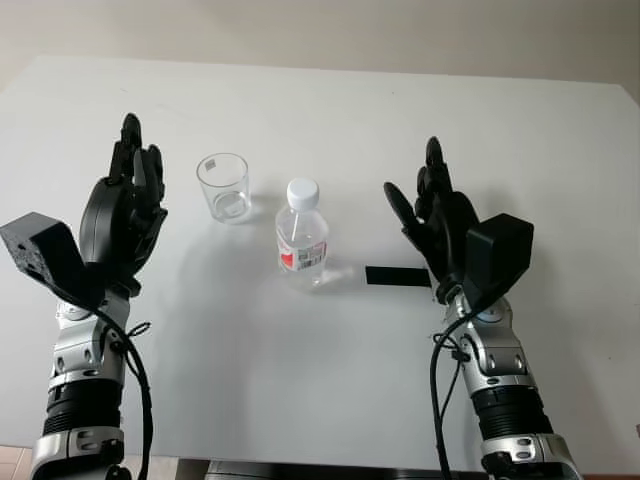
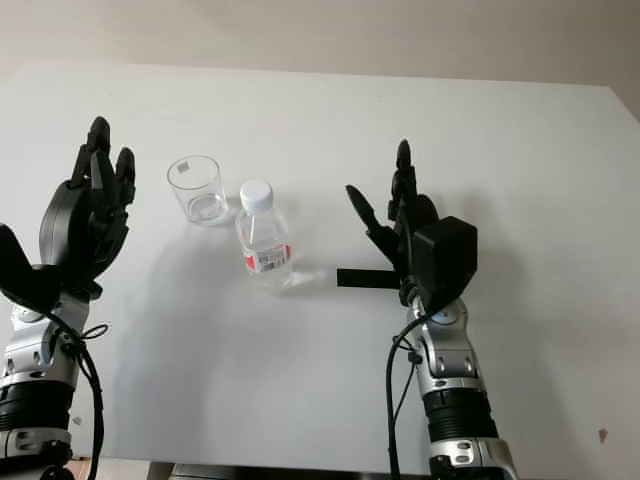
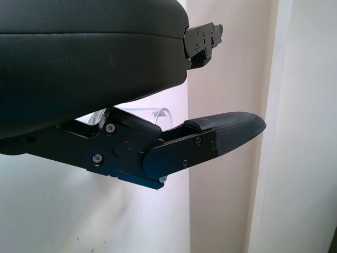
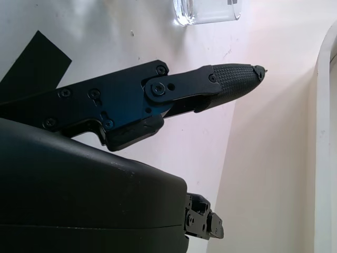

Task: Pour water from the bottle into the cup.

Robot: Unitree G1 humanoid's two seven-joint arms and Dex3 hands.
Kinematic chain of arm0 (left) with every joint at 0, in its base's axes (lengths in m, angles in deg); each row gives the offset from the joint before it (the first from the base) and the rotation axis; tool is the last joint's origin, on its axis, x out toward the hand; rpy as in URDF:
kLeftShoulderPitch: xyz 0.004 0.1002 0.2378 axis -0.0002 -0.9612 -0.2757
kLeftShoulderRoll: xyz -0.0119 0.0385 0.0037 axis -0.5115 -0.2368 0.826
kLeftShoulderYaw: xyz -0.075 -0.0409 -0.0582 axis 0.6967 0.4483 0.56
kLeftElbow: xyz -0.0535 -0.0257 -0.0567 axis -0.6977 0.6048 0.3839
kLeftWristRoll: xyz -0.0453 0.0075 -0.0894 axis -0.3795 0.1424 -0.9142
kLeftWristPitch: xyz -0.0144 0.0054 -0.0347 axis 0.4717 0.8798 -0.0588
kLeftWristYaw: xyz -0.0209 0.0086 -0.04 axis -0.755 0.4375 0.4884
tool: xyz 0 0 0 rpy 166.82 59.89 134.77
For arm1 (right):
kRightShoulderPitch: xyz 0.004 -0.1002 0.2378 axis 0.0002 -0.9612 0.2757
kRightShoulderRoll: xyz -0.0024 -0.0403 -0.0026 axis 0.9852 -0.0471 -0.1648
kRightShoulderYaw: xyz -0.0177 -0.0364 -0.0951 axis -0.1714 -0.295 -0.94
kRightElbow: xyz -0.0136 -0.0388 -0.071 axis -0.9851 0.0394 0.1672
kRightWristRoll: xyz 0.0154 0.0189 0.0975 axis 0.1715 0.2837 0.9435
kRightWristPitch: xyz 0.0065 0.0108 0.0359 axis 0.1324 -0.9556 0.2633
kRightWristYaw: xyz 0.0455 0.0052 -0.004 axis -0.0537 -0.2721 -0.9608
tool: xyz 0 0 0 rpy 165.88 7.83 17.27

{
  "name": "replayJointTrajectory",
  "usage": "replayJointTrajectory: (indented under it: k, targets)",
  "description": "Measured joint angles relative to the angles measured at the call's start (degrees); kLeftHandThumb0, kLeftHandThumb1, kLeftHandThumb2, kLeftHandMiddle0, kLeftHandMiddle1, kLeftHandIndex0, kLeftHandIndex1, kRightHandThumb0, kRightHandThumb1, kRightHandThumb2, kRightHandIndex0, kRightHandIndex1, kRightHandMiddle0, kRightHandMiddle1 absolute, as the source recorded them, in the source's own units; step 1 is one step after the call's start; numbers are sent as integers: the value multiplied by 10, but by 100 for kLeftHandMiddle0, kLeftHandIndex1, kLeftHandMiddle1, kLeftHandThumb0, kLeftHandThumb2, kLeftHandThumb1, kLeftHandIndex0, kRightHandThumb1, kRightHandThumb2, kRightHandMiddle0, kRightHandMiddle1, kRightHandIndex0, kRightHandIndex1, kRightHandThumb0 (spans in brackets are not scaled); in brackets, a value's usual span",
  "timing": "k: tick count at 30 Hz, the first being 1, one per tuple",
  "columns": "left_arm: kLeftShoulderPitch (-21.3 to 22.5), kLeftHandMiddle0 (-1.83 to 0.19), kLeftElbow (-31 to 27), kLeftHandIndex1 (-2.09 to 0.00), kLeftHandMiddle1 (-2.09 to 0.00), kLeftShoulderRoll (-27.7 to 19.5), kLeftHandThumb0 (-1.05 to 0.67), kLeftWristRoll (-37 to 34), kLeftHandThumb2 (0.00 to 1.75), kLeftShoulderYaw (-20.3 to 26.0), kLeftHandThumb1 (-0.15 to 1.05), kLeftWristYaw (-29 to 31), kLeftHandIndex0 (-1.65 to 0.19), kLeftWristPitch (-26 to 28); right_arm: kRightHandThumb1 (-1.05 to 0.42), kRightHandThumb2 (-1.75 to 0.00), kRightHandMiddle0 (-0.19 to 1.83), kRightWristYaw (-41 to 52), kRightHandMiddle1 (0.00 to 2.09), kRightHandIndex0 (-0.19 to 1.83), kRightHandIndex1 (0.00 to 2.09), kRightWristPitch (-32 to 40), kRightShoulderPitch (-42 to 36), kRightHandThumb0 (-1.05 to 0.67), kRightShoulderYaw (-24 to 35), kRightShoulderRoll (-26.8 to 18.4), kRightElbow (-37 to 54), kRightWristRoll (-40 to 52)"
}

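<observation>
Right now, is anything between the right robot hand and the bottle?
Only a black strip on the table. The right robot hand is open, raised to the right of the bottle, with a gap between them. The black strip lies flat near the hand, in that gap.

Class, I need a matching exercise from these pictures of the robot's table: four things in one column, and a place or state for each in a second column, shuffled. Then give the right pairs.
Things
1. cup
2. bottle
3. black strip
4. left hand

Places or states
A. flat on the table beside the right hand
B. upright, white cap on, red on its label
C. open, raised at the cup's outer side
D. clear glass, standing between the left hand and the bottle

Pairs: 1-D, 2-B, 3-A, 4-C
</observation>
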Motion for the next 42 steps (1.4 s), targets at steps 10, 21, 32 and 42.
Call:
replayJointTrajectory:
  k: [10,21,32,42]
  targets:
    - [-1,19,0,0,0,15,-75,0,70,-1,105,-1,19,0,-102,-9,-19,58,0,-19,0,-18,0,-87,2,-6,-31,23]
    - [-1,19,3,0,0,23,-74,-1,72,-1,105,-3,19,0,-90,-4,-19,200,0,-19,0,-62,-14,-104,-35,-42,22,41]
    - [-2,19,-2,0,0,31,-75,-7,69,0,105,-11,19,5,-87,-4,-19,248,0,-19,0,-48,-17,-105,-84,-45,47,36]
    - [-5,19,-2,0,0,32,-75,-7,69,0,105,-10,19,4,-89,-6,-19,217,0,-19,0,-52,39,-102,-98,36,-83,37]
